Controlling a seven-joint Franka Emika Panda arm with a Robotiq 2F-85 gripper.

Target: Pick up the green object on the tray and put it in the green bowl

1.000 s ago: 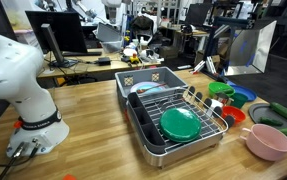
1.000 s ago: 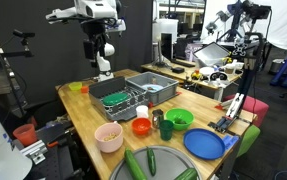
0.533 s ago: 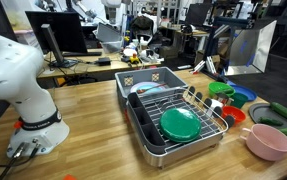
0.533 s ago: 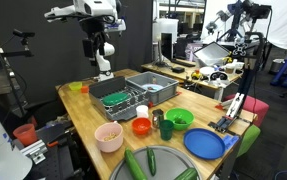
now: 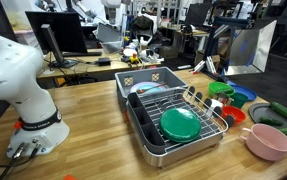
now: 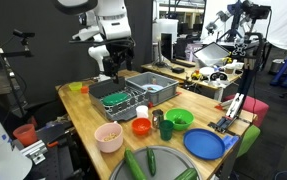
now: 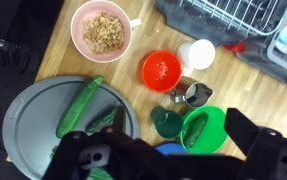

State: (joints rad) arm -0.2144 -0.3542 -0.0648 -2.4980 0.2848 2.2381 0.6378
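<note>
Jaws apart, empty, well clear of green object (image 5: 179,123) in tray (image 5: 151,152)

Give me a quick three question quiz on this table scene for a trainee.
1. True or false: the green object sits in the green bowl.
2. Which bowl holds brownish bits? A the red bowl, B the pink bowl, C the green bowl.
3. Fill in: the green object lies inside the ____.
Key: 1 false; 2 B; 3 tray.
</note>
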